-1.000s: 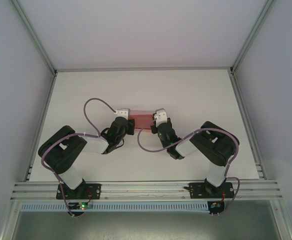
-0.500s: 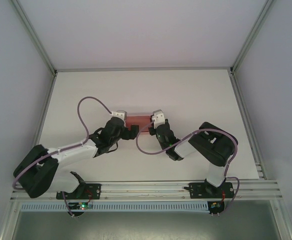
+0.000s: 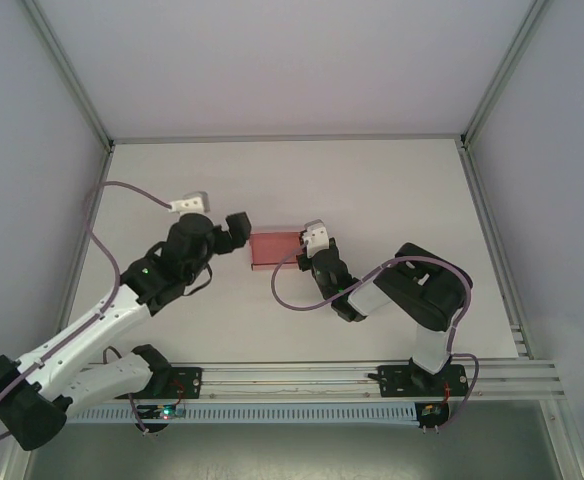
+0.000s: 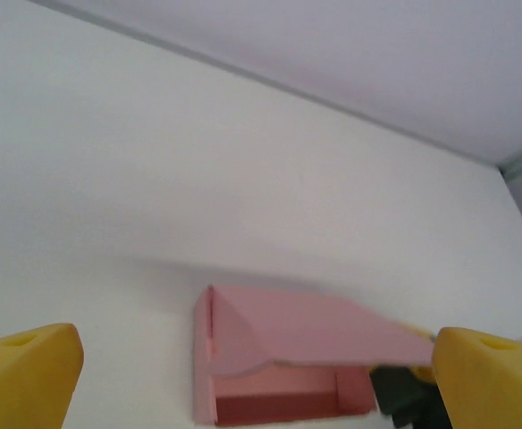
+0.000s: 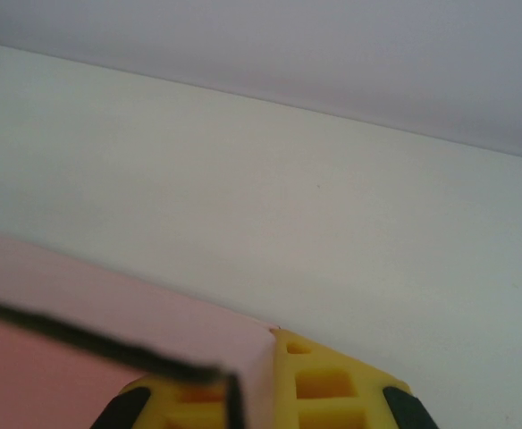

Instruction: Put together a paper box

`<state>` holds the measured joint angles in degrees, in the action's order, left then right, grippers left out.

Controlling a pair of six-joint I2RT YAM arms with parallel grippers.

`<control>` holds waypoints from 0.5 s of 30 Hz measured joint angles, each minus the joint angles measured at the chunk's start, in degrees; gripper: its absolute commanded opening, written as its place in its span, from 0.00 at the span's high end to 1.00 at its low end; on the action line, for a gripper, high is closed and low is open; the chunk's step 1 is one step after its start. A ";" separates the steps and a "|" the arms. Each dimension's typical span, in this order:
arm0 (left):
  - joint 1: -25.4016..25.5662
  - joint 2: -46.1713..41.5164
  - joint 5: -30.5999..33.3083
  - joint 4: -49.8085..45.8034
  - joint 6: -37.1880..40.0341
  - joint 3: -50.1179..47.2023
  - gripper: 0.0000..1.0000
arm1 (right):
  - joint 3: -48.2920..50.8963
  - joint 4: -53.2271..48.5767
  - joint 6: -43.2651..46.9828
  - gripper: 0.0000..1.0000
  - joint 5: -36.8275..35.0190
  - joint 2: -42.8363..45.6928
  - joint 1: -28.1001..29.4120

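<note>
The paper box (image 3: 275,247) is a small pink card box on the white table, its lid flap half raised over the open tray (image 4: 288,357). My left gripper (image 3: 238,231) hovers just left of the box, apart from it. It is open, with its yellow fingertips (image 4: 24,375) far apart at the bottom corners of the left wrist view and nothing between them. My right gripper (image 3: 308,249) is at the box's right end, shut on the pink side wall (image 5: 109,304), with the card pinched between its yellow fingers (image 5: 332,389).
The white table (image 3: 392,190) stretches behind and to both sides of the box. Grey walls and metal frame rails (image 3: 67,75) bound it. A purple cable (image 3: 122,190) loops from the left wrist.
My left gripper has opened, let go of the box's left end and drawn back to the left as its arm swung outward. The right gripper has kept its hold.
</note>
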<state>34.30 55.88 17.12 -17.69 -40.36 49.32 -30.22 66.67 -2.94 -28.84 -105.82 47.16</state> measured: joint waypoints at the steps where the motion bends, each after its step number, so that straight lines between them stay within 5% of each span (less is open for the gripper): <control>1: -1.70 0.74 -0.22 -0.70 -0.92 1.09 0.00 | 0.00 0.28 0.17 1.00 0.15 -0.15 0.00; 7: -11.06 11.93 -8.83 -1.33 -4.55 3.98 0.00 | 0.00 1.75 0.90 1.00 0.85 -1.01 0.00; 15: -13.75 27.36 -22.27 3.98 -7.65 4.28 0.00 | -0.04 3.69 1.55 1.00 1.07 -2.29 0.48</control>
<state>20.56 83.24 -5.15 -13.72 -48.01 53.60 -30.26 70.37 -1.39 -27.77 -108.12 47.64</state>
